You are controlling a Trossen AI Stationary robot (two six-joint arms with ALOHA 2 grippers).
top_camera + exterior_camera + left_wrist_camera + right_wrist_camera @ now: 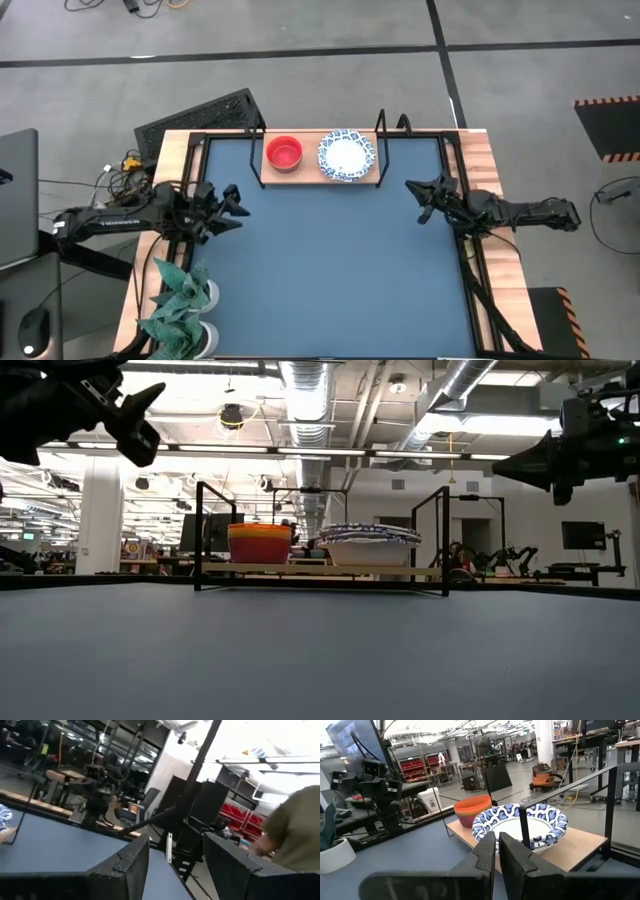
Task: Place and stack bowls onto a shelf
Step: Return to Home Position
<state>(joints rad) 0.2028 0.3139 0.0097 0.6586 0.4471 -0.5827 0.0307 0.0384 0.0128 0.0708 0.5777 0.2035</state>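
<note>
The wooden shelf (311,165) stands at the table's far middle. On its board rest a stack of small bowls with the red one on top (284,153) and, to its right, a stack of white bowls with blue patterned rims (347,155). Both stacks show in the low view, the small bowls (260,543) and the white bowls (370,541), and in the right wrist view, the small bowls (472,809) and the white bowls (520,826). My left gripper (233,207) is open and empty above the table's left side. My right gripper (424,197) is shut and empty above the right side, pointing toward the shelf.
A potted plant (182,300) stands at the table's near left corner. A black frame (450,170) runs along the table's edges. A person (295,830) shows beyond the table in the left wrist view. The blue tabletop (330,270) lies between the arms.
</note>
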